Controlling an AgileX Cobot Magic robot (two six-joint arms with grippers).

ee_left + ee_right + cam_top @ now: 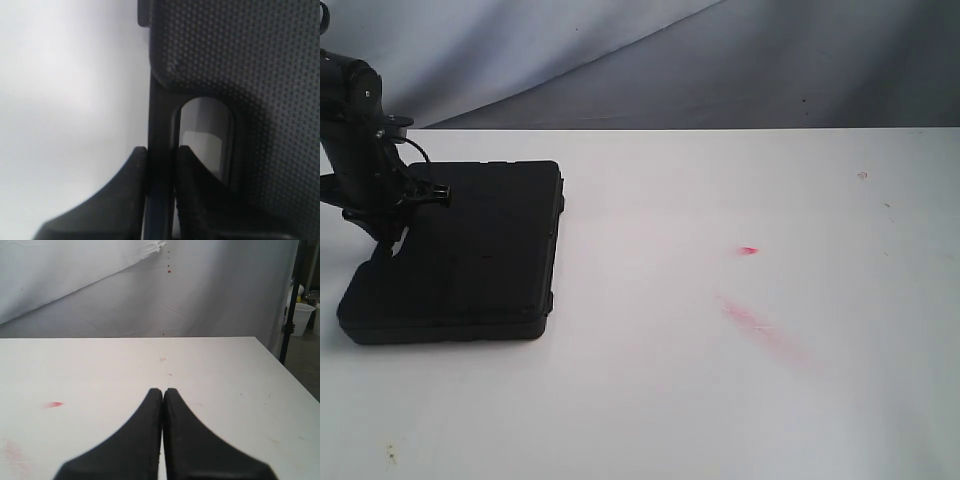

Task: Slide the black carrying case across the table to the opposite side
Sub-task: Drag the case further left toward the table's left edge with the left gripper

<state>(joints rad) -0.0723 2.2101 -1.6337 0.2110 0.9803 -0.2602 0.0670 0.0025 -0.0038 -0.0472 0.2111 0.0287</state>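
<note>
The black carrying case (470,255) lies flat at the left side of the white table (720,380). Its dotted lid (250,65) fills much of the left wrist view, with the handle bar (161,115) running beside an oval opening. My left gripper (161,150) is shut on that handle bar, one finger on each side; in the exterior view it comes down at the case's left edge (388,240). My right gripper (163,391) is shut with nothing in it, hovering over bare table, and is out of the exterior view.
Pink-red smears (760,325) and a small red spot (748,250) mark the tabletop right of the case. A grey-white backdrop cloth (720,60) hangs behind the table. White buckets (302,317) stand on the floor past the table's far corner.
</note>
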